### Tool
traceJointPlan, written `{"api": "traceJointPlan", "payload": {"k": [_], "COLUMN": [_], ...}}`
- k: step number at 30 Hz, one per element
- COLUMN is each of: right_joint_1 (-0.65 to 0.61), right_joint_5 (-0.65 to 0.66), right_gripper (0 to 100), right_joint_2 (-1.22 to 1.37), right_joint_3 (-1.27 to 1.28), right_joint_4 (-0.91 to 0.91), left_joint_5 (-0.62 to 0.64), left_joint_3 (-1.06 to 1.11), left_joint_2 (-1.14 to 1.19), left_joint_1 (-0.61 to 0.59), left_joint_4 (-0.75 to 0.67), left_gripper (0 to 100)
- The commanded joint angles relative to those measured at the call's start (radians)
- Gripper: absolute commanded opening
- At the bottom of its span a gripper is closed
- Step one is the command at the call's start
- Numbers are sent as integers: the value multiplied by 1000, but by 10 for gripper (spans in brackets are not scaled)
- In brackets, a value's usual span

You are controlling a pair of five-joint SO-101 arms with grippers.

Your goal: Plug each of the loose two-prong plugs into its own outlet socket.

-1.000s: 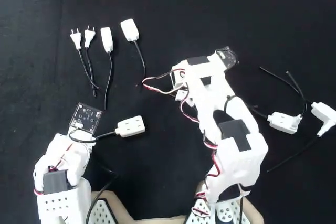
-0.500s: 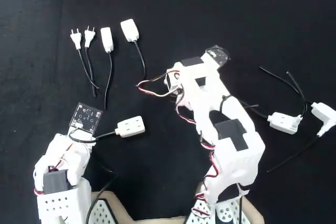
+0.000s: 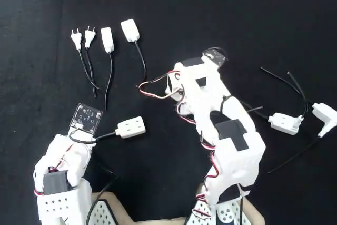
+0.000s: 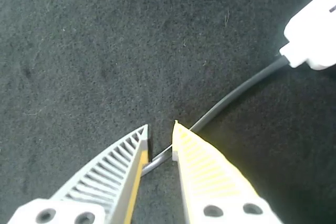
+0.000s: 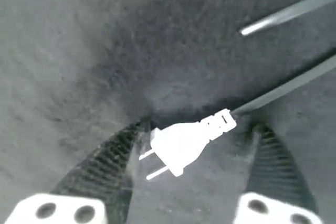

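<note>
Right end effector point(image 5: 198, 128) is seen spread wide around a white plug point(image 5: 181, 144) laid on the black table point(image 5: 79, 35); left end effector point(image 4: 161, 126) is clenched on the black cable point(image 4: 231, 100) of a socket point(image 4: 315, 30).

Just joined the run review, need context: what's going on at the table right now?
Two arms are working with plugs and sockets on a black table. The left gripper is pinched on the black cable of a white socket. The right gripper is open, with a white two-prong plug between its fingers, not yet gripped and in no socket. Two more plugs lie loose at the far left.
</note>
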Motion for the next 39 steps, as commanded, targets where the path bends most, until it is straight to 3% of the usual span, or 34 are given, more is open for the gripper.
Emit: {"api": "traceJointPlan", "payload": {"k": [1, 15, 21, 28, 32, 36, 39], "right_joint_1": [-2, 43, 14, 3, 41, 121, 160], "right_joint_5": [94, 416, 706, 1235, 1475, 1620, 1660], "right_gripper": [129, 64, 51, 60, 93, 95, 95], "right_joint_2": [-12, -18, -16, -16, -10, -16, -10], "right_joint_3": [-30, -25, -56, -58, -50, -58, -50], "right_joint_4": [28, 95, 170, 170, 178, 173, 178], "left_joint_5": [-3, -3, -3, -3, -5, -5, -5], "left_joint_3": [-2, -2, -2, -2, -2, -2, -2], "left_joint_2": [-2, -2, -2, -2, -2, -2, -2], "left_joint_1": [1, 1, 2, 1, 1, 1, 1], "left_joint_4": [3, 3, 3, 3, 3, 3, 3], "left_gripper": [90, 91, 91, 90, 89, 91, 91]}}
